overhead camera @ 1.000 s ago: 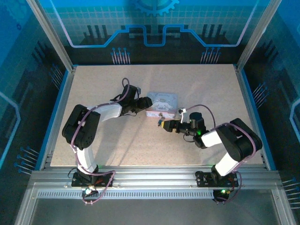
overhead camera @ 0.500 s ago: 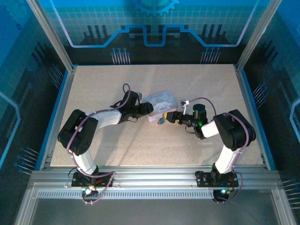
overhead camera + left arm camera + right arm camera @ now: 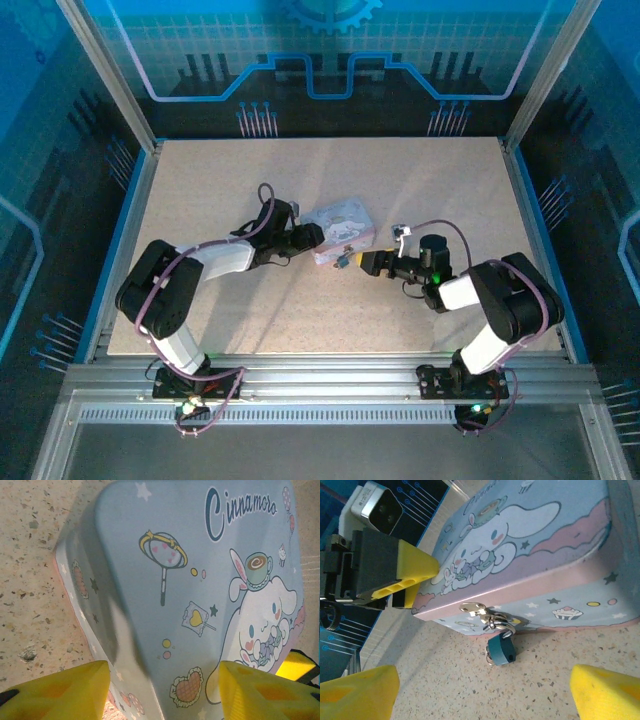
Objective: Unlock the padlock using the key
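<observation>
A pale lavender cartoon-printed tin (image 3: 340, 225) lies mid-table. My left gripper (image 3: 312, 238) is shut on the tin's left end, with the tin (image 3: 200, 580) clamped between its yellow fingers (image 3: 55, 692). From the silver hasp (image 3: 482, 611) on the tin's front hangs the small blue padlock (image 3: 500, 650), its body resting on the table; from above the padlock (image 3: 342, 262) is a speck. My right gripper (image 3: 485, 695) stands open just in front of it with nothing between its fingers. A thin silver loop peeks from behind the padlock's body. I cannot make out the key.
Speckled beige tabletop (image 3: 300, 310) spreads out on all sides of the tin, bounded by a blue rim (image 3: 128, 230) and glass walls. The left gripper's yellow finger (image 3: 410, 572) presses on the tin's far end in the right wrist view.
The left gripper tilted the tin up, then set it back down, turned and a little nearer. The right gripper moved in toward the tin, then drew back slightly.
</observation>
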{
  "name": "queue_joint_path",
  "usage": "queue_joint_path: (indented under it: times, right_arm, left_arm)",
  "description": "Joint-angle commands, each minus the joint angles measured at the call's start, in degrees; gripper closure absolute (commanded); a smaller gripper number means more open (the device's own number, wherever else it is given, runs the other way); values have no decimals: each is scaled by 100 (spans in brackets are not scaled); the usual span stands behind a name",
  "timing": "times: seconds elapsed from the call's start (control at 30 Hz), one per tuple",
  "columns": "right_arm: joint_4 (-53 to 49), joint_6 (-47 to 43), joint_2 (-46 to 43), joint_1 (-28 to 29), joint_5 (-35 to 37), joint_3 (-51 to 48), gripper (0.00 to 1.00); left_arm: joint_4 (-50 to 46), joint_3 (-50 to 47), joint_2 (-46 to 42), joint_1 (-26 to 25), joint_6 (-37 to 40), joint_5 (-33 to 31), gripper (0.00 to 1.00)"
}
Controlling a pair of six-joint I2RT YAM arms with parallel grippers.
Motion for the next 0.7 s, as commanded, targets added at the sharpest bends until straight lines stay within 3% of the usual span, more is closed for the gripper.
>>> queue_joint_path:
  times: [0.0, 0.5, 0.67]
  right_arm:
    - [-64, -89, -137, -102, -145, -52, 11]
    - [1187, 503, 818, 181, -93, 57, 17]
    - [1174, 430, 935, 232, -53, 110, 18]
  left_arm:
    - [-512, -248, -34, -54, -50, -152, 41]
    - [-321, -412, -158, -49, -138, -86, 41]
    - [-277, -419, -168, -70, -192, -82, 41]
